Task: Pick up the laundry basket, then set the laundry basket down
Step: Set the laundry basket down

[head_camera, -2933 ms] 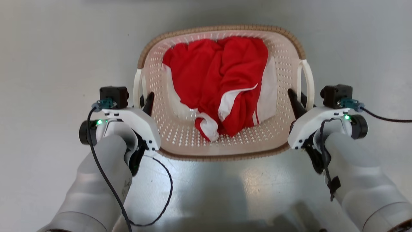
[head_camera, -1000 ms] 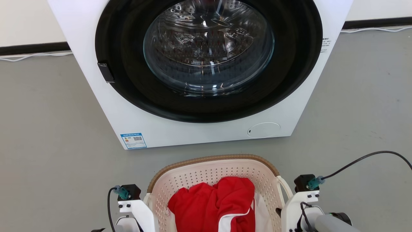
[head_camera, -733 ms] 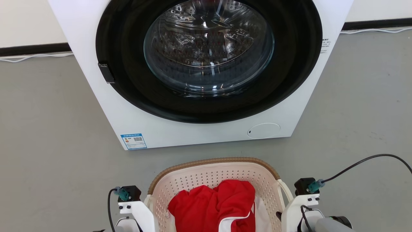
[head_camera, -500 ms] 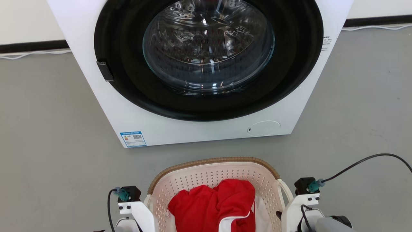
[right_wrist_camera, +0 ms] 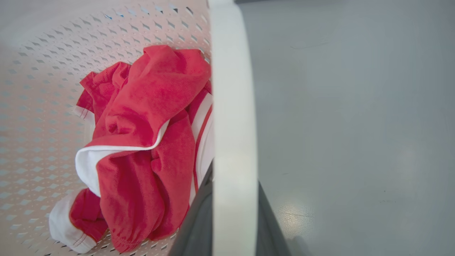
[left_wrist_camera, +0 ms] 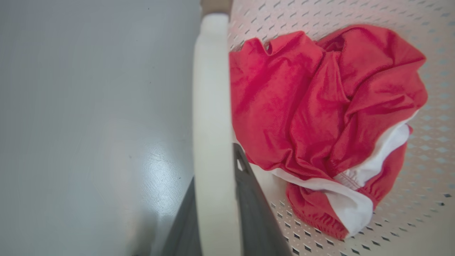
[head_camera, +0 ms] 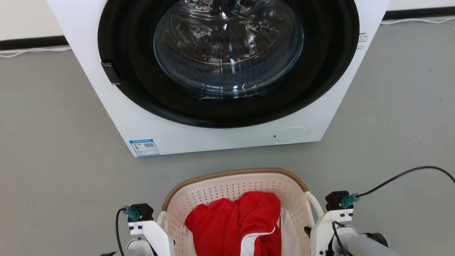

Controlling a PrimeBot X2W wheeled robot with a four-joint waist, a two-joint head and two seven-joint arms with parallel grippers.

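Observation:
The cream perforated laundry basket (head_camera: 233,185) with its brown woven-look rim sits at the bottom middle of the head view, directly in front of the washing machine. A crumpled red and white garment (head_camera: 238,224) lies inside it. My left gripper (left_wrist_camera: 215,163) is shut on the basket's left white loop handle (left_wrist_camera: 211,106), one dark finger on each side of it. My right gripper (right_wrist_camera: 234,174) is shut the same way on the right handle (right_wrist_camera: 231,99). Their white housings flank the basket at left (head_camera: 151,233) and right (head_camera: 332,227). Whether the basket's base touches the floor is hidden.
A big white washing machine (head_camera: 220,140) stands close ahead, its round glass door (head_camera: 227,49) closed in a black ring. Grey floor (head_camera: 53,160) spreads to both sides. A black cable (head_camera: 398,177) arcs from my right wrist. A dark skirting board (head_camera: 32,42) runs along the back wall.
The head camera has swung from looking down into the basket to facing the machine. In the last half second the whole picture has crept upward. Both grippers stay on the handles.

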